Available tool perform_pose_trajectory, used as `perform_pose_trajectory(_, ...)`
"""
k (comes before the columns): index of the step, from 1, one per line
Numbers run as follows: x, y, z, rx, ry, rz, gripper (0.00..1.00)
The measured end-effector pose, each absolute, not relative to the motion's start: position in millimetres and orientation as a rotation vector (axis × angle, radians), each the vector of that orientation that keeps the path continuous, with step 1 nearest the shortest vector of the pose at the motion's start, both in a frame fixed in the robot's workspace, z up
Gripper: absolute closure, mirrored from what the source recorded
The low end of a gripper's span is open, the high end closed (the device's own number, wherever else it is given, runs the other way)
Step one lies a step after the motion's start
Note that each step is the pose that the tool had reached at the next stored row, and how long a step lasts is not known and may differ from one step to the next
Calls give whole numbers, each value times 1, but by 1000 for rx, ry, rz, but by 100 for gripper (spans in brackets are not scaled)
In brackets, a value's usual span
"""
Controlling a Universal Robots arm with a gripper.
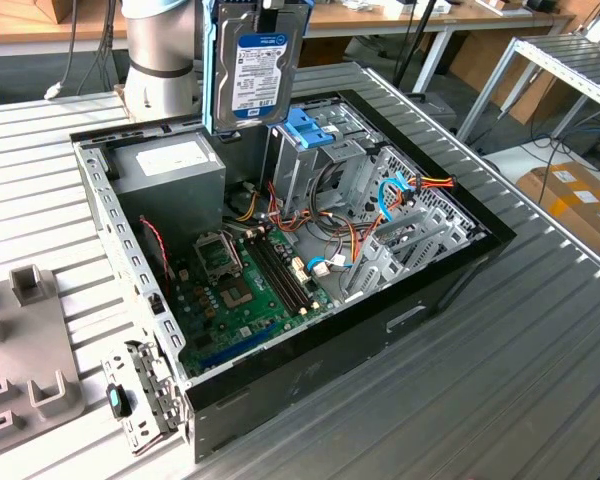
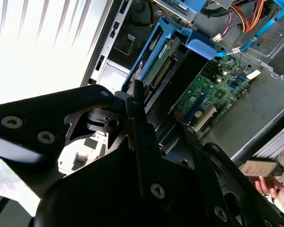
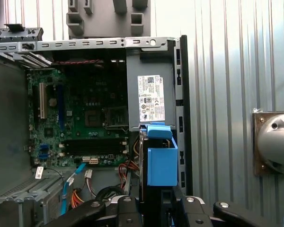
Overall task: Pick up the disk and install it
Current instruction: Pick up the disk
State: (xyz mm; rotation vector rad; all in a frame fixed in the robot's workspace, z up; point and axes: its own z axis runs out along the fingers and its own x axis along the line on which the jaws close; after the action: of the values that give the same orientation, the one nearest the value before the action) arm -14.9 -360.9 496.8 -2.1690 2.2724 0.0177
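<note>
Open computer case [image 1: 380, 322] on ribbed metal table [image 1: 510, 385]

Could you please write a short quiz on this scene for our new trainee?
1. True or false: the disk already sits inside the computer case.
2. What does the end effector hold? A) the disk B) a screwdriver C) nothing
3. Fill in: in the exterior view the disk hangs ___ the open case.
Key: 1 false; 2 A; 3 above.
</note>
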Motion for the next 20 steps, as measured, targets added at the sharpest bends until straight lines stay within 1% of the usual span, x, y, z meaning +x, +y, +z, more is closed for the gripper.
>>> perform_pose_trajectory(20,-9,-361,497,-2169,2272,18,65)
